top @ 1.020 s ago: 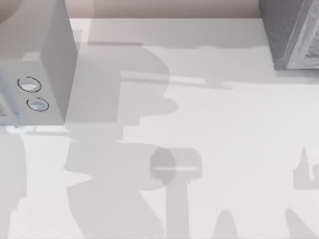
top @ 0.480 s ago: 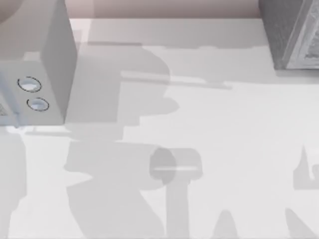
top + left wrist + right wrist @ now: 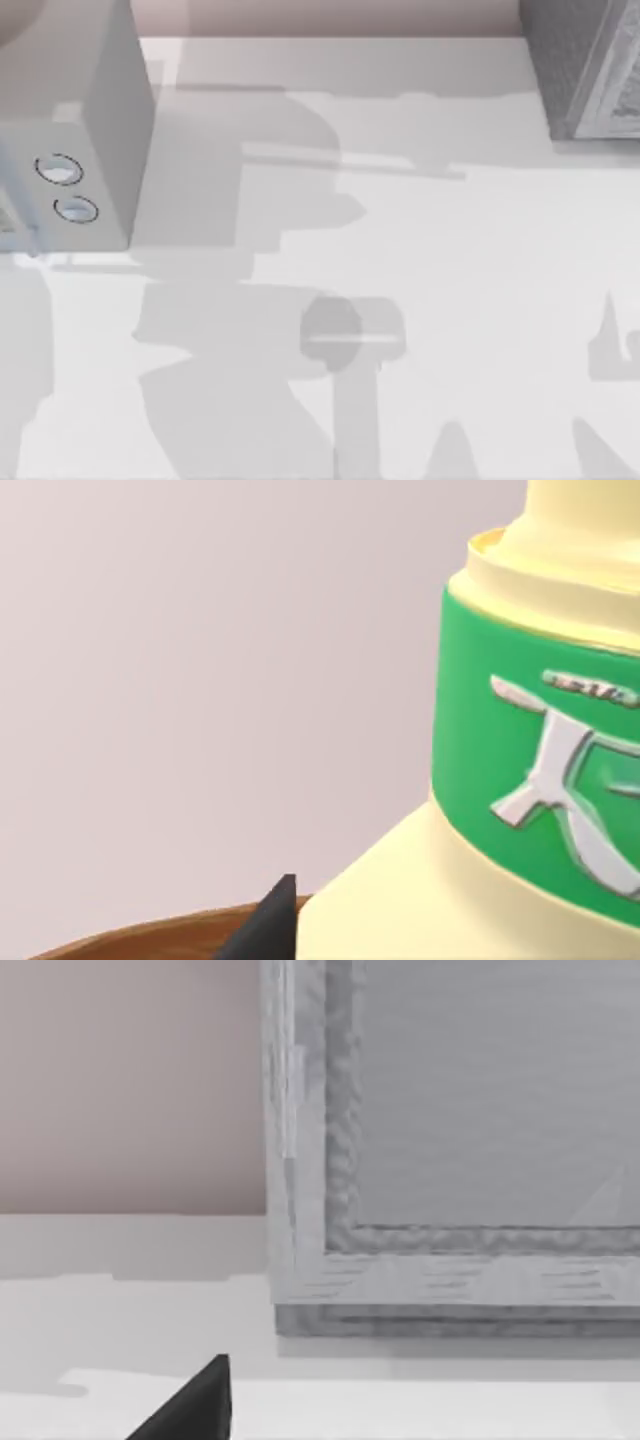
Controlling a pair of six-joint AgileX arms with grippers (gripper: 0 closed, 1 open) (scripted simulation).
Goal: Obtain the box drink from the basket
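Observation:
The box drink is in view. In the left wrist view, a dark tip of my left gripper (image 3: 266,927) sits just above the brown basket rim (image 3: 140,938). It is close beside the box drink, a large cream-yellow bottle-like container (image 3: 400,900) with a green label. In the right wrist view, a dark tip of my right gripper (image 3: 196,1407) hovers over the white table, facing a grey box (image 3: 450,1160) a short way off.
A grey appliance (image 3: 95,150) with two round knobs stands at the table's left edge in the top view. The grey box (image 3: 585,70) fills the back right corner. Arm shadows lie across the white tabletop (image 3: 480,240).
The shadows on the left half of the table have shifted slightly to the right. The appliance and the grey box have not moved.

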